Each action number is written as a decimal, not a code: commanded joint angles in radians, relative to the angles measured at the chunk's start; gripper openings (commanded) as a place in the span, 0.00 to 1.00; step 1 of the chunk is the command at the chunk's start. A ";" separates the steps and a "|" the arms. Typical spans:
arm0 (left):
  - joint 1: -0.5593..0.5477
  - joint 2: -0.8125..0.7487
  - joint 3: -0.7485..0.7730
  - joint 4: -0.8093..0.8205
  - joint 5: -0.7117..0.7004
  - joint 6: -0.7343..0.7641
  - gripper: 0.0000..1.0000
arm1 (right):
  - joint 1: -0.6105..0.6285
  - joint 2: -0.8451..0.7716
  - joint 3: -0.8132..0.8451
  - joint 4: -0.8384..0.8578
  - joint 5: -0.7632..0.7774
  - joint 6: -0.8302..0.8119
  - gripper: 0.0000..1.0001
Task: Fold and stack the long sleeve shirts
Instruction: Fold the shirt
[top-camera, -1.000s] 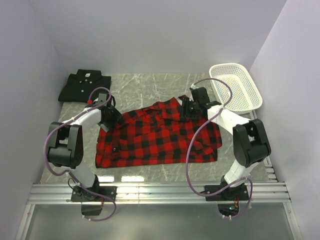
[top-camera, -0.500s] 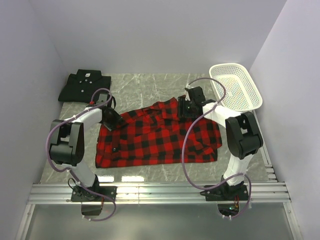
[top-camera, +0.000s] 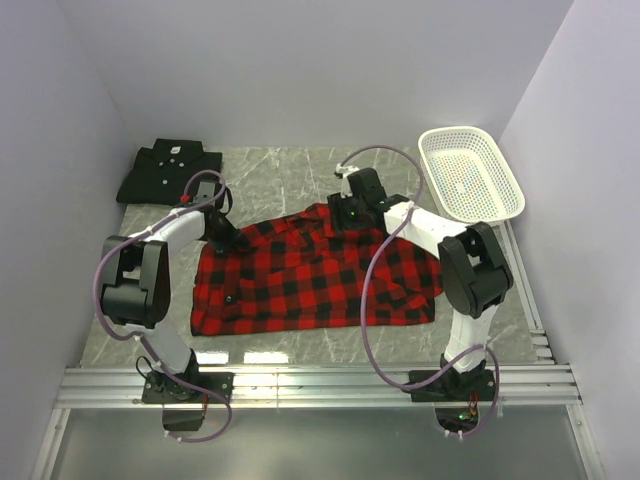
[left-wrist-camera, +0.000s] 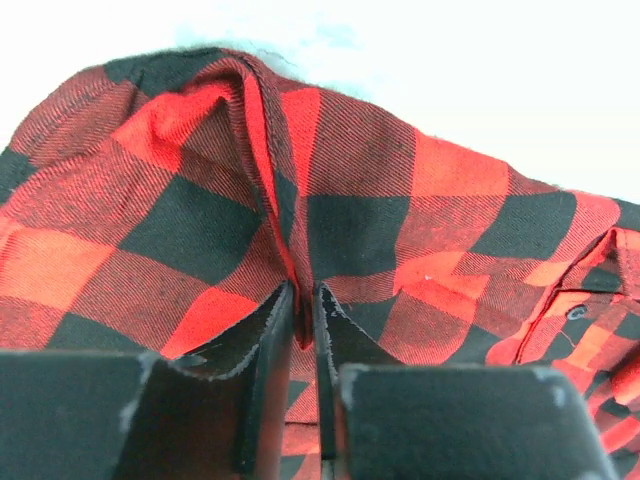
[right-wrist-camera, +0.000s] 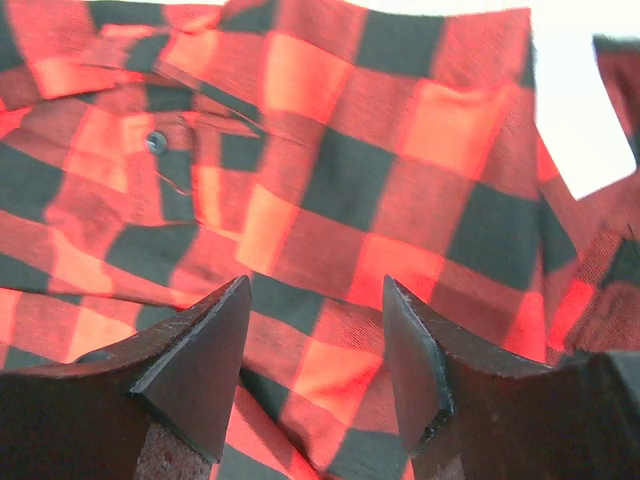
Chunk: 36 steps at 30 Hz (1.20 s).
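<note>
Black left gripper (left-wrist-camera: 303, 300): jaws nearly together, pinching a raised fold of plaid shirt (top-camera: 310, 280) at its far-left edge.
left arm (top-camera: 165, 235): stretched forward, low.
right gripper (right-wrist-camera: 315, 290): fingers apart over plaid shirt; contact unclear.
black shirt (top-camera: 168, 172): folded, far-left table (top-camera: 290, 175) corner.

Close in on the left gripper (left-wrist-camera: 303, 292) — its two dark fingers (left-wrist-camera: 262, 360) stand almost together, with a raised fold of the plaid shirt (left-wrist-camera: 420, 215) caught in the narrow gap. That ridge of red-and-black cloth runs up from the fingertips toward the shirt's top edge. Off to the right, a small dark button (left-wrist-camera: 575, 312) sits on the cloth — beyond the shirt, a washed-out pale surface (left-wrist-camera: 450, 50).
</note>
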 joint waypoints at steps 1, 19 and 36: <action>0.005 -0.015 0.037 -0.014 -0.049 0.041 0.19 | 0.042 0.042 0.061 0.020 0.043 -0.028 0.62; 0.005 -0.005 0.063 -0.017 -0.056 0.083 0.15 | 0.101 0.165 0.250 -0.012 0.193 -0.014 0.08; 0.005 0.000 0.071 -0.025 -0.063 0.086 0.14 | 0.067 0.349 0.661 0.164 0.201 0.192 0.39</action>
